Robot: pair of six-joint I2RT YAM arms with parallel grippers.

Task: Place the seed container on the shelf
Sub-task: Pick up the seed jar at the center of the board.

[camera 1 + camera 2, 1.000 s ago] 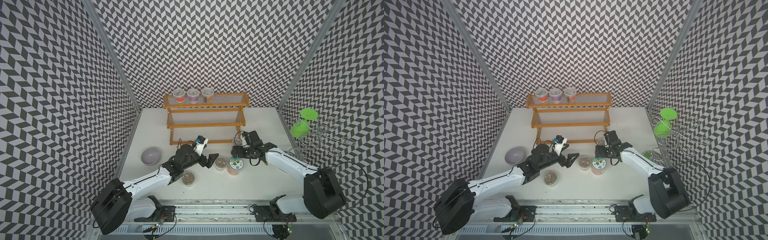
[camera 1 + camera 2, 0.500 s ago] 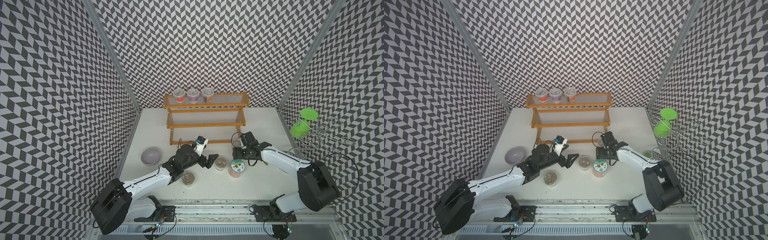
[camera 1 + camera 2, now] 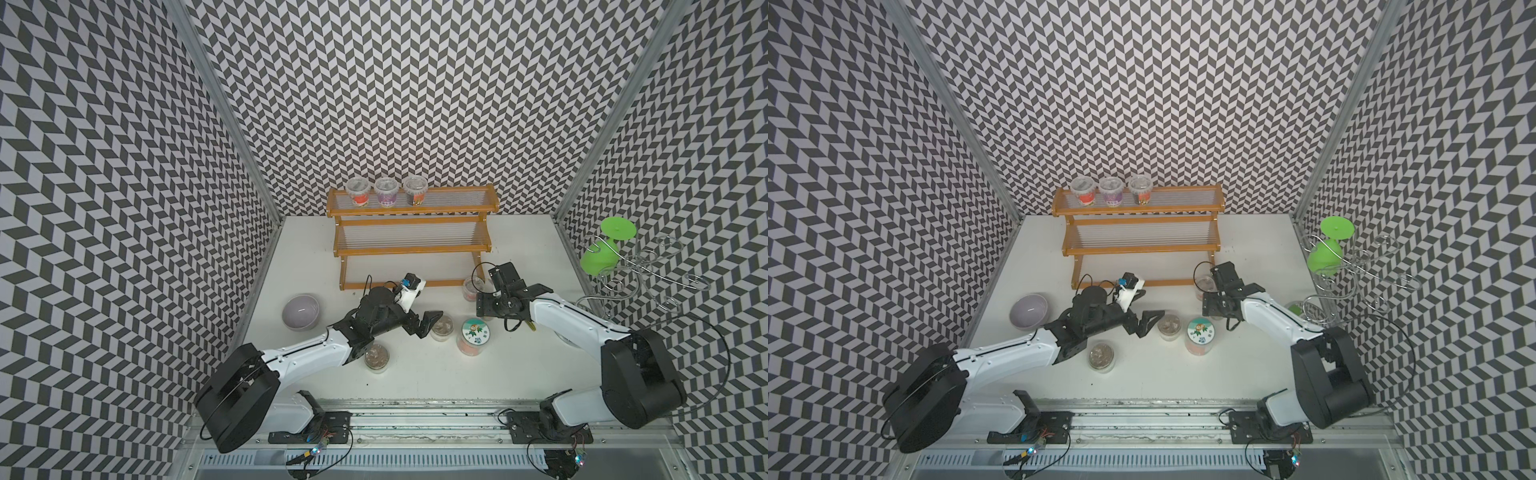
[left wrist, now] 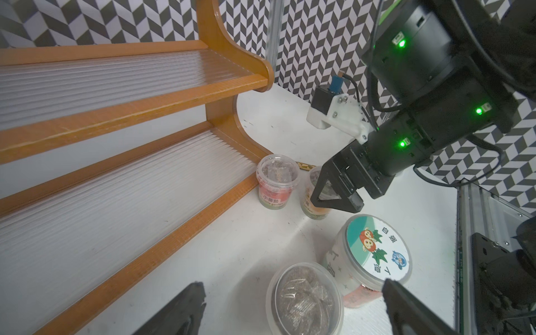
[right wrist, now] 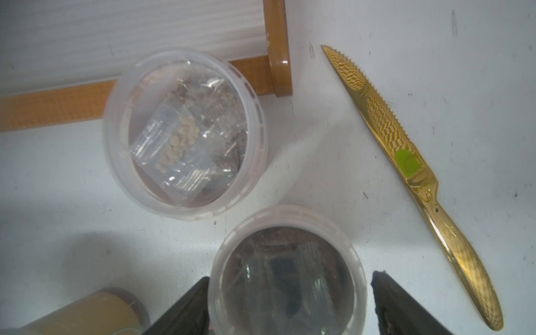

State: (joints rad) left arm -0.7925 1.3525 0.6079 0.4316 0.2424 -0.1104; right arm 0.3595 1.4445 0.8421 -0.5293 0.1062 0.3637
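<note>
A clear-lidded seed container (image 5: 287, 272) stands on the table just off the right front foot of the shelf (image 3: 411, 232). My right gripper (image 5: 290, 304) reaches down over it with a finger on each side. One finger touches the rim and a small gap shows at the other. In the left wrist view the same cup (image 4: 314, 200) carries an orange label. My left gripper (image 4: 293, 287) is open, and another seed cup (image 4: 304, 298) stands between its fingers, untouched. Three cups (image 3: 386, 191) stand on the shelf's top tier.
A red-labelled cup (image 5: 185, 130) stands against the shelf's front rail. A larger jar with a cartoon lid (image 3: 475, 336) and one more cup (image 3: 377, 357) stand nearer the front. A gold knife (image 5: 406, 162) lies to the right. A purple bowl (image 3: 300, 311) and a wire stand (image 3: 648, 270) with a green cup (image 3: 600, 253) flank the table.
My right gripper has shifted a little towards the shelf's foot and its jaws have narrowed around the cup. The left arm has moved slightly to the right.
</note>
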